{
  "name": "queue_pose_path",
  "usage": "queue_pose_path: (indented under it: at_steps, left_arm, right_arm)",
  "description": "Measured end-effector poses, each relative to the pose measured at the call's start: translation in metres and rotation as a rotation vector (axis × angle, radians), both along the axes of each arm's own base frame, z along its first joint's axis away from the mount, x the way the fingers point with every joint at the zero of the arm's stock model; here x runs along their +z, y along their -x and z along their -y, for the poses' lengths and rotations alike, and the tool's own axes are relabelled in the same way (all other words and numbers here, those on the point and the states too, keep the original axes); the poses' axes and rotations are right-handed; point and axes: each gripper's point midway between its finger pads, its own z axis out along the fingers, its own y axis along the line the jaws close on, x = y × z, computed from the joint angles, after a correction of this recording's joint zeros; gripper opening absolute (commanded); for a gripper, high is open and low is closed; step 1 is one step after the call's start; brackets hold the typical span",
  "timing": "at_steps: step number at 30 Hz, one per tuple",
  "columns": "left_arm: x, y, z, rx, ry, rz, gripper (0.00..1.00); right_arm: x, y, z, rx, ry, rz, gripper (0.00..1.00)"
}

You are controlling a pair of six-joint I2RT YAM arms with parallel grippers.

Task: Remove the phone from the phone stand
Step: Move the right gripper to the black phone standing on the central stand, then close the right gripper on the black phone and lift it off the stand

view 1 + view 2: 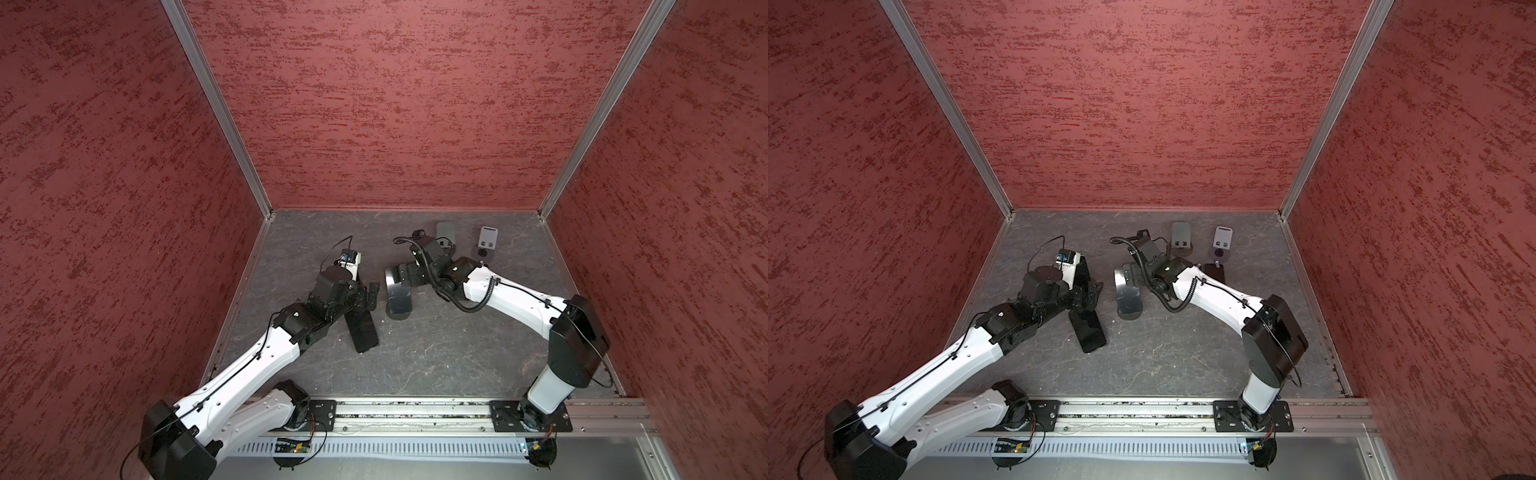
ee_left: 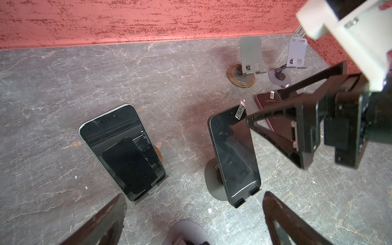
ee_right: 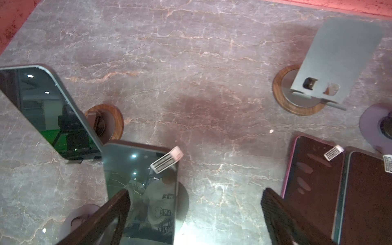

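left gripper: fingers spread, nothing btwn them, just left of ctr of the grey marble-look table. right gripper: released too, empty; one finger overlaps the dark phone w/ white sticker tab in wrist view, contact can't tell. that phone leans on a grey round-base stand, mid-table. pale-rimmed black phone beside it on a wood-ringed stand, stand mostly hidden. third black phone nearer front edge, top end under left arm; propped or flat, can't tell.
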Motion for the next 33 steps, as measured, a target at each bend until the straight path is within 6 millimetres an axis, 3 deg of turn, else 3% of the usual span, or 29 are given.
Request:
queue_pose_path:
  at_steps: [11, 19, 28, 33]
  left_arm:
    - [0.010, 0.005, -0.007, 0.016, 0.018, 0.035, 1.00]
    - [0.007, 0.014, -0.021, 0.056, 0.021, 0.049, 1.00]
    - [0.009, 0.024, -0.049, 0.175, 0.087, 0.029, 1.00]
    - [0.003, 0.024, -0.074, 0.292, 0.132, -0.017, 0.99]
  right_arm:
    - [-0.006, 0.027, -0.021, 0.053, 0.016, -0.010, 0.99]
    - [-0.019, 0.063, -0.033, 0.122, -0.024, -0.034, 0.99]
    - [-0.013, 0.095, -0.060, 0.220, -0.111, -0.004, 0.99]
    - [-0.016, 0.116, -0.078, 0.284, -0.131, 0.008, 0.99]
